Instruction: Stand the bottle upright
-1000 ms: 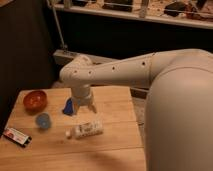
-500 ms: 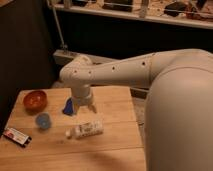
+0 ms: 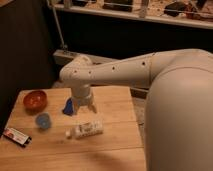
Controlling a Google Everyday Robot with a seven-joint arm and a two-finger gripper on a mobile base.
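The white bottle (image 3: 85, 130) lies on its side on the wooden table (image 3: 115, 145), its white cap pointing left and its label facing up. My gripper (image 3: 83, 108) hangs from the white arm just above and behind the bottle, close to it but apart from it. The arm reaches in from the right.
An orange bowl (image 3: 35, 99) sits at the table's back left. A small blue cup (image 3: 43, 120) stands left of the bottle. A flat black-and-white box with red (image 3: 16, 136) lies at the left front edge. A blue object (image 3: 68, 106) sits beside the gripper.
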